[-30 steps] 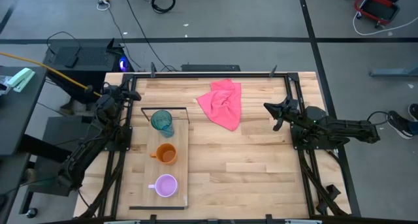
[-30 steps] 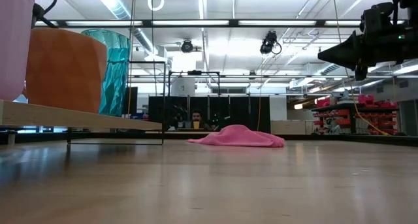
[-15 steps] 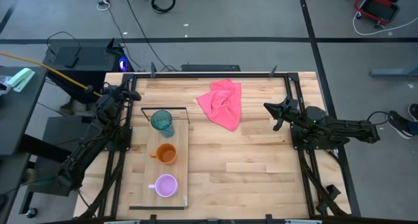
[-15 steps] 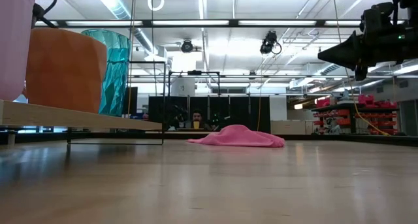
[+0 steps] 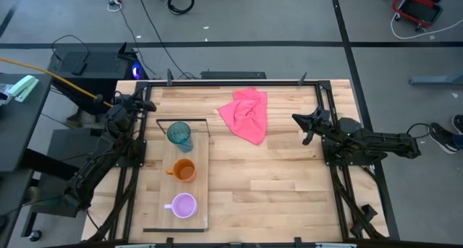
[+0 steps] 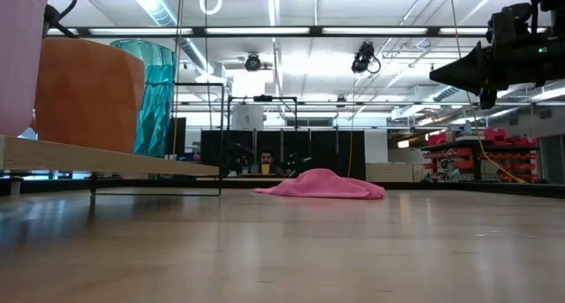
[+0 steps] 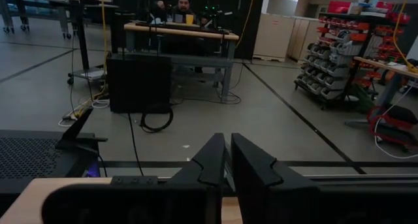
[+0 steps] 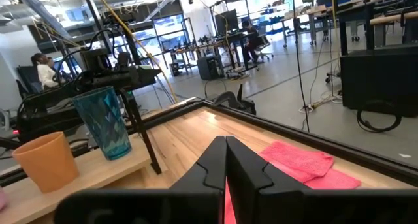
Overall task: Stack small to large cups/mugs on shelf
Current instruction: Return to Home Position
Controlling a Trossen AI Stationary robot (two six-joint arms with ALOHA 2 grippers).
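Workshop floor, benches, person at desk beyond table. Slatted wooden tabletop [image 5: 289, 183] carries pink towel [image 5: 246, 114], lying between grippers, nearer right one.

Shelf [image 5: 199, 186] near left gripper [image 5: 148, 104], long axis running away from it toward table front. Row outward from left gripper: teal tumbler [image 5: 179, 134], orange mug [image 5: 184, 170], lilac mug [image 5: 184, 204], each apart.

Left gripper: fingers pressed together, empty, at table edge.

Right gripper [image 5: 296, 118]: pressed together, empty, well apart from shelf, beyond towel.

Judgement: placing looks done. Left arm nearer cups, but already drawn back clear of tumbler.

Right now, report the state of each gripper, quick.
Left gripper: closed, holding nothing, at the table's left side.
Right gripper: closed, holding nothing, at the right side.
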